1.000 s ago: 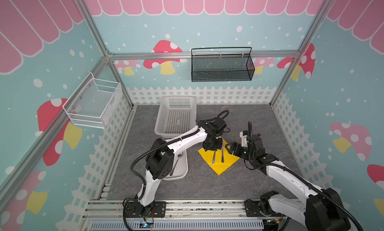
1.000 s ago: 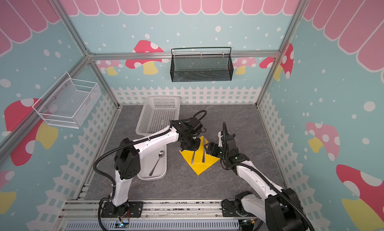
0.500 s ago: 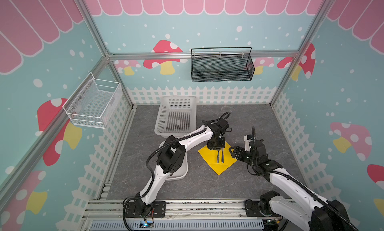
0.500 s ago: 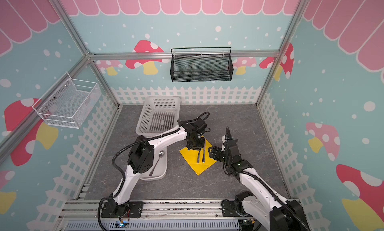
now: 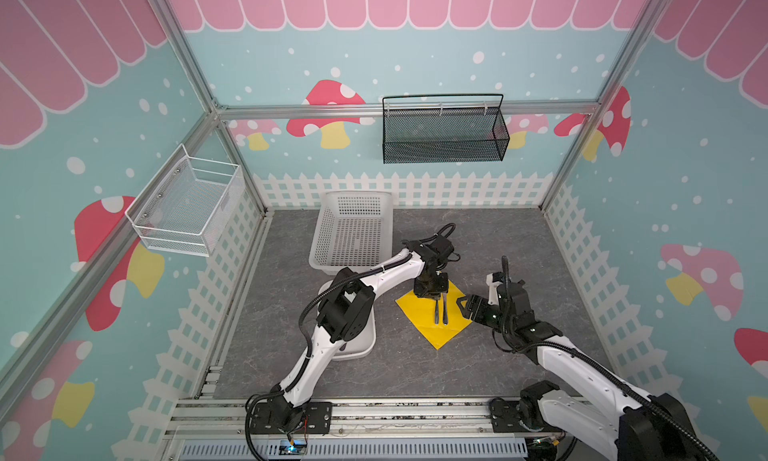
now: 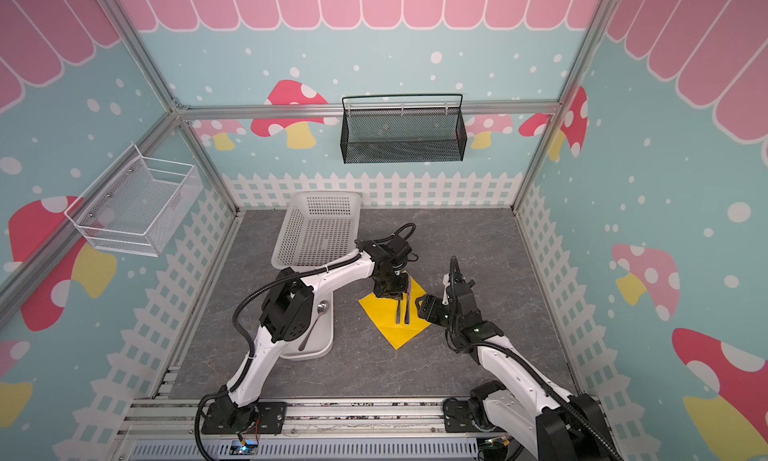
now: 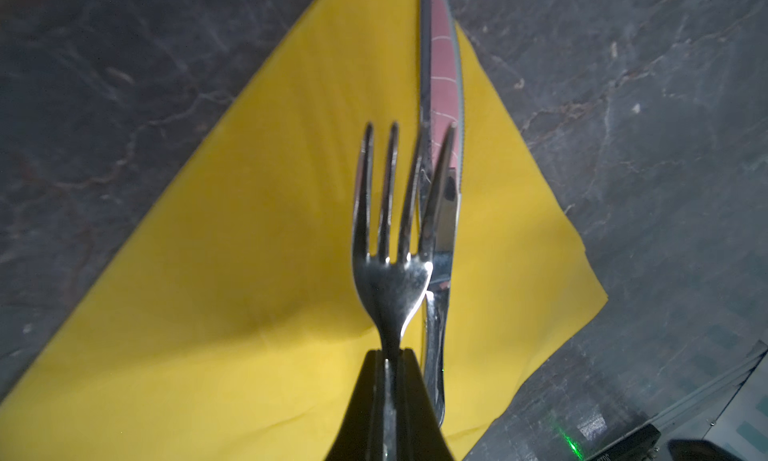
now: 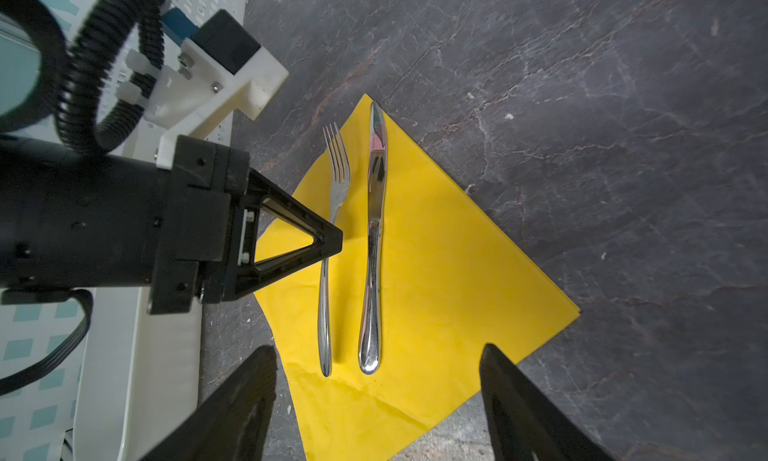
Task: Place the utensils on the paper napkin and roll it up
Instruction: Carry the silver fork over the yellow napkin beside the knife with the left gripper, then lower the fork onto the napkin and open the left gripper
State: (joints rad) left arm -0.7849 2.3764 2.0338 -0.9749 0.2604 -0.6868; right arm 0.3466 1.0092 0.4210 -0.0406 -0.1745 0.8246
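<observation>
left claw (image 7: 390,353) pinches fork (image 7: 388,280) at neck over yellow napkin (image 7: 249,272), knife (image 7: 444,85) just beside it; right claw (image 8: 378,355) gapes wide nearby; spoon (image 6: 322,308) in white tray (image 6: 324,338), partly behind left arm (image 6: 332,278).

In the left wrist view the handle of the fork (image 7: 390,251) is hidden inside the closed left gripper (image 7: 391,353); the knife (image 7: 444,85) and the paper napkin (image 7: 249,251) run off the frame. In a top view the left arm (image 6: 332,278) partly covers the spoon (image 6: 321,308).
</observation>
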